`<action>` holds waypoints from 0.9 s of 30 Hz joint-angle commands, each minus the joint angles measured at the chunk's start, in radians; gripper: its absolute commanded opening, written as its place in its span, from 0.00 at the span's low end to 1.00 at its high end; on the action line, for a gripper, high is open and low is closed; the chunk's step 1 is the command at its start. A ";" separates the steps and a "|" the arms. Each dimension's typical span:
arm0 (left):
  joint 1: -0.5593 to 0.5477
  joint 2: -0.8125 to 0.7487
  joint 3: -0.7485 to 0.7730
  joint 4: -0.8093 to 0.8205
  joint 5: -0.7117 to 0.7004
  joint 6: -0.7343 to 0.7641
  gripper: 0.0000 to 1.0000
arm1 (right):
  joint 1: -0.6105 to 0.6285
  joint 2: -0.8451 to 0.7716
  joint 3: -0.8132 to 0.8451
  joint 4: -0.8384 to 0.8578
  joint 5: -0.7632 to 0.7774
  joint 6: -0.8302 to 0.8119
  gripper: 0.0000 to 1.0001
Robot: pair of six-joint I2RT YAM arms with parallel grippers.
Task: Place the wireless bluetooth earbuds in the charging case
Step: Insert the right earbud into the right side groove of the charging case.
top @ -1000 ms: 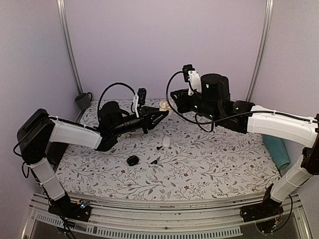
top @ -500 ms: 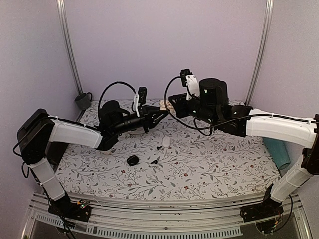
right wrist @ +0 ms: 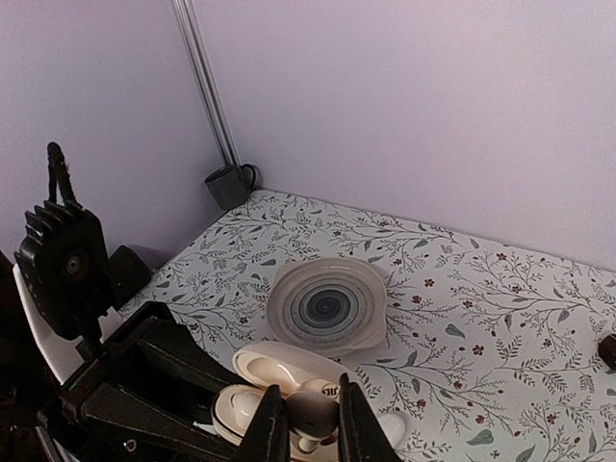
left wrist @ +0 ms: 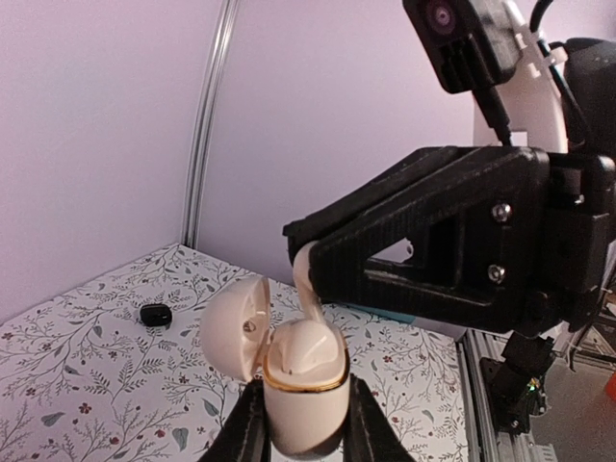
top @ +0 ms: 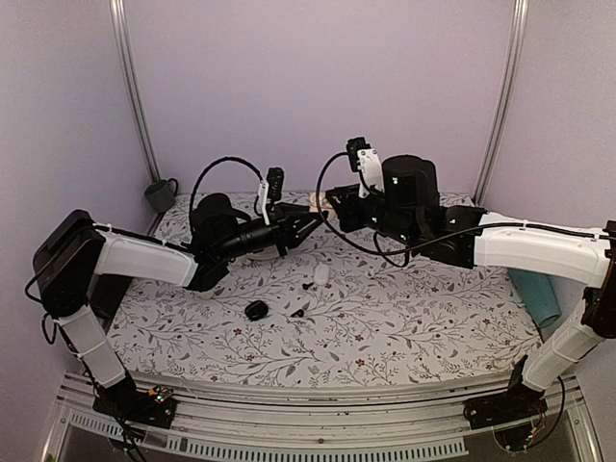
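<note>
Hanging at the open mouth of the charging case [left wrist: 303, 385], one white earbud [left wrist: 306, 279] is pinched between the fingers of the right gripper [right wrist: 311, 423]; whether its lower end sits in the socket I cannot tell. The left gripper [left wrist: 306, 438] is clamped on the case's body, holding it in the air with the lid swung back. A smooth white oval object lies on the floral table [top: 433, 318] below, near small black bits [top: 256, 310]. A dark mug [top: 162, 194] stands at the far left corner.
</note>
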 commanded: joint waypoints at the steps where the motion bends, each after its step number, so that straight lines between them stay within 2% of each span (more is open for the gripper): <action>1: -0.009 -0.033 0.028 0.010 0.000 -0.006 0.00 | 0.006 -0.005 -0.013 0.002 0.034 -0.015 0.14; 27: 0.002 -0.041 0.034 0.024 -0.029 -0.031 0.00 | 0.034 0.006 -0.022 0.006 0.052 -0.053 0.14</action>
